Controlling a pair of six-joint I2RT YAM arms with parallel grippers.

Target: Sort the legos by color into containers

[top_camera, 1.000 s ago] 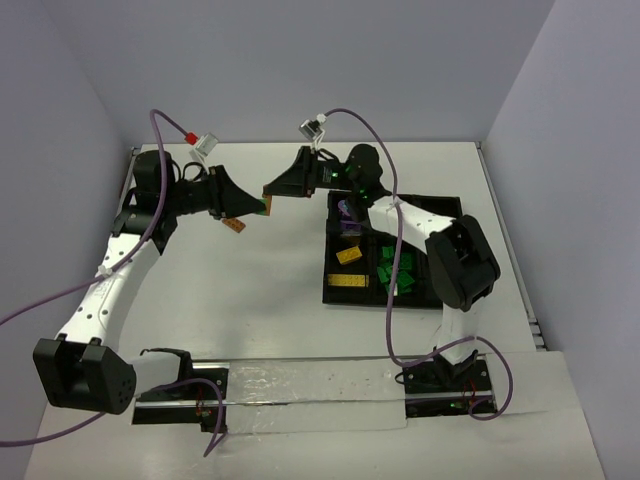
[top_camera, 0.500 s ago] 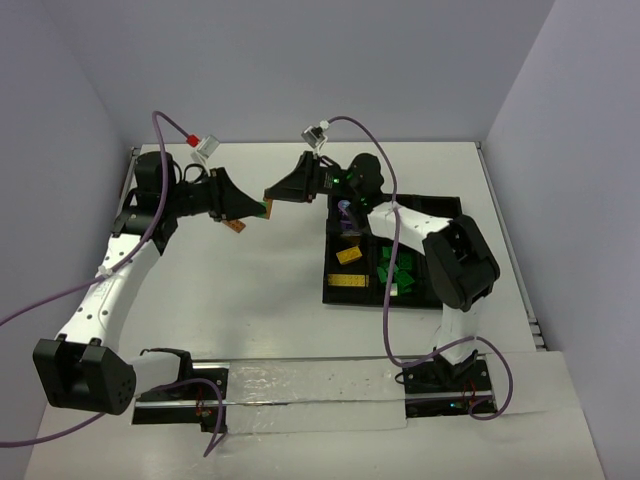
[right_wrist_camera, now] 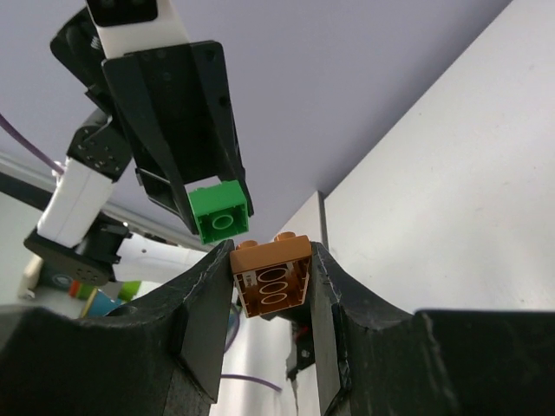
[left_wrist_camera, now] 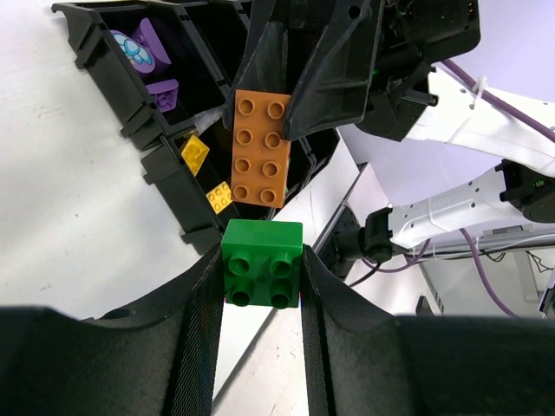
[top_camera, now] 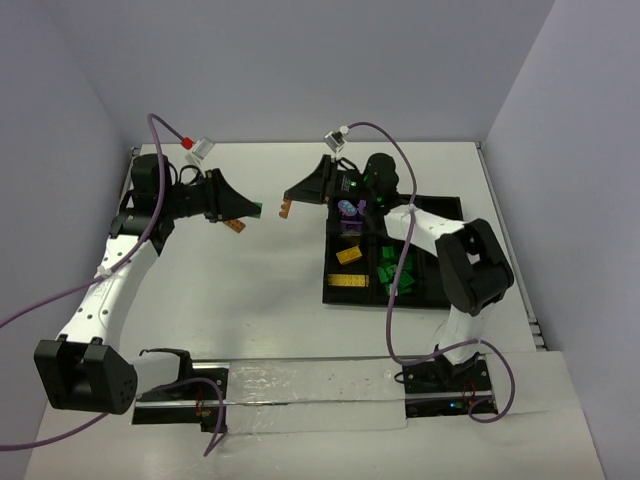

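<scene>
My left gripper (top_camera: 249, 210) is shut on a small green lego (left_wrist_camera: 262, 264), held above the table at the back left. Facing it a short gap away, my right gripper (top_camera: 291, 202) is shut on an orange lego (right_wrist_camera: 271, 277), a longer two-by-four brick (left_wrist_camera: 261, 147). The green lego (right_wrist_camera: 221, 215) and the orange one are apart, not joined. The containers are compartments of a black tray (top_camera: 436, 212) at the right. They hold purple pieces (top_camera: 348, 210), yellow legos (top_camera: 348, 256) and green legos (top_camera: 396, 270).
Another orange lego (top_camera: 235, 226) lies on the white table just under the left gripper. Purple cables loop from both arms. The tray's near-left corner (left_wrist_camera: 165, 169) shows to the left of the held bricks in the left wrist view.
The two grippers met tip to tip with the green and orange legos together. Now the right gripper has drawn back to the right with the orange lego, leaving a gap.
</scene>
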